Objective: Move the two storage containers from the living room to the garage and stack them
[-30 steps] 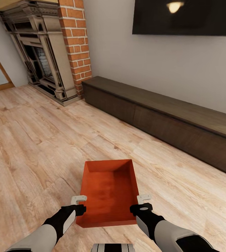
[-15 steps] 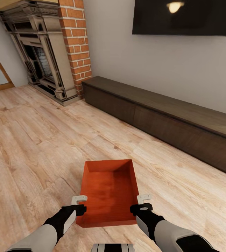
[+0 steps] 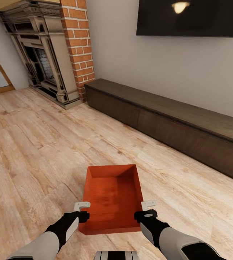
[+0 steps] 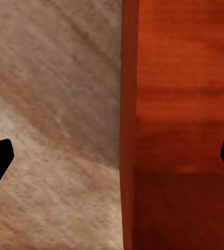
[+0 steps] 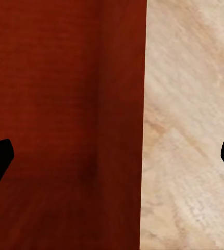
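I'm seeing light wood-plank floor (image 3: pixel 40 151) with one red-orange storage container (image 3: pixel 113 196) on it, long dark bench (image 3: pixel 174 126) along the wall.

1. A red-orange storage container (image 3: pixel 113 196), its bottom streaked darker, sits on pale wood-plank flooring (image 3: pixel 33 151) with brown grain.
2. Red brick with pale mortar marks the fireplace column (image 3: pixel 77 43), beside a beige-grey carved surround (image 3: pixel 40 54).
3. A dark-brown bench (image 3: pixel 167 122) runs under a black TV (image 3: pixel 192 18) on a light grey wall (image 3: pixel 131 61).
4. Black wrists end in black fingers: left gripper (image 3: pixel 81 206), right gripper (image 3: pixel 148 204).
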Available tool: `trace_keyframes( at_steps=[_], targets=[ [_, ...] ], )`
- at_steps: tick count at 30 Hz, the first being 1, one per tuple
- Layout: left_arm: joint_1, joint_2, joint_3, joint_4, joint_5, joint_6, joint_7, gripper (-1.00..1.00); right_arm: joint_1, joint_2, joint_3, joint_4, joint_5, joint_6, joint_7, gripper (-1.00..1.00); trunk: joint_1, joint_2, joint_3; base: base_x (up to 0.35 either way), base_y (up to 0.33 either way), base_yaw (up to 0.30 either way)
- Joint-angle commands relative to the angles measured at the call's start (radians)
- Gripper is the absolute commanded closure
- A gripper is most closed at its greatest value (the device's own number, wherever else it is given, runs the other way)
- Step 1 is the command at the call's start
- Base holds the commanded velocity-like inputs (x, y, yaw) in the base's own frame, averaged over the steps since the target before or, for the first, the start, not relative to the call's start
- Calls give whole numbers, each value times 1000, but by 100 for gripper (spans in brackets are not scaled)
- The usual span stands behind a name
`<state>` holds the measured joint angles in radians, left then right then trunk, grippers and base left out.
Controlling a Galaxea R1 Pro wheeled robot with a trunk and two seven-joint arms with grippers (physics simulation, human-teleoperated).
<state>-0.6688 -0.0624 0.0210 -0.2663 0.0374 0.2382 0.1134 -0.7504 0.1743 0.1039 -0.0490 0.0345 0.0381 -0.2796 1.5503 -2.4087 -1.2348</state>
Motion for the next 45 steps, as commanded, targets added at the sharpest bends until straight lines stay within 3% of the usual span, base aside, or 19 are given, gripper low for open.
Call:
trace_keyframes(
  at_steps=[1, 12, 30, 31, 45],
  targets=[
    [0, 0, 2, -2, 4, 6, 3, -100, 0, 0, 7, 0, 4, 4, -5, -100, 0, 0, -1, 0, 0, 0],
    [0, 0, 2, -2, 5, 8, 3, -100, 0, 0, 7, 0, 4, 4, -5, -100, 34, -63, -29, 0, 0, 0],
    [0, 1, 4, -2, 13, 13, 2, -100, 0, 0, 6, -2, 4, 3, -5, -100, 34, -63, -29, 0, 0, 0],
    [0, 0, 3, 2, 15, 16, 5, 100, 0, 0, 6, -3, 3, 4, -5, 100, 34, -63, -29, 0, 0, 0],
    [0, 0, 2, 1, 12, 17, -1, 100, 0, 0, 5, -3, 0, 3, -5, 100, 34, -63, -29, 0, 0, 0]
  ],
)
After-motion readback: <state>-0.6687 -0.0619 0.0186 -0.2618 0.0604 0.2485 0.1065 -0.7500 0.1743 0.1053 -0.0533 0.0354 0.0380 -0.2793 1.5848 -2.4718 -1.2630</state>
